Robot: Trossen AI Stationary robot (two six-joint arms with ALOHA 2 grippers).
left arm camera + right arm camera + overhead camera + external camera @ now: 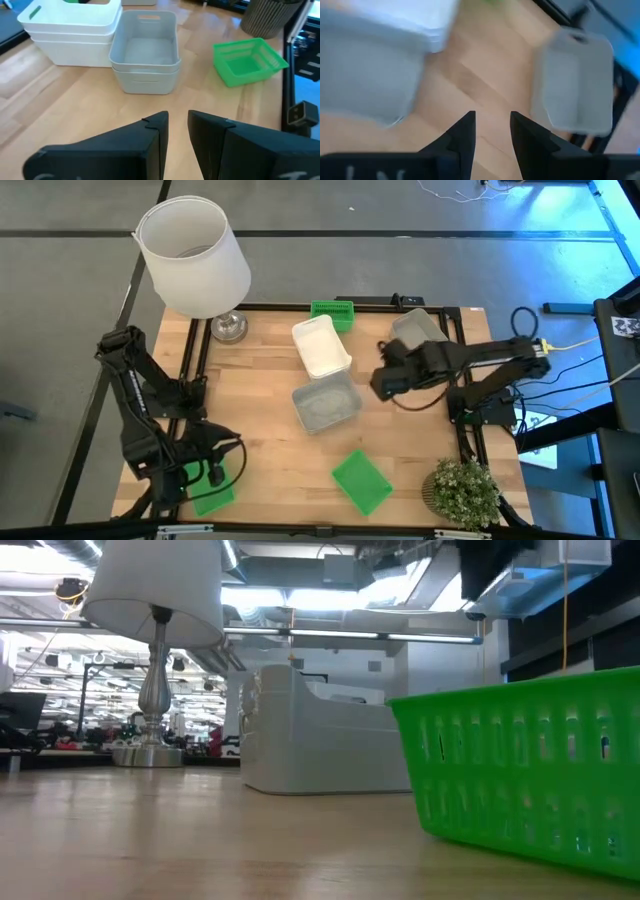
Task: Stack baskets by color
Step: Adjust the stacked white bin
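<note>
My right end effector (pixel 492 131) hangs open and empty beside the grey basket stack (pixel 326 402); my left end effector (pixel 178 131), slightly parted, holds nothing.

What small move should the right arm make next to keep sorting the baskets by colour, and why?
Probably the right gripper should swing toward the lone grey basket at the table's far right edge and come down over its rim. Its fingers are open and empty, that basket sits apart, and a grey stack already stands mid-table beside the white stack.
</note>
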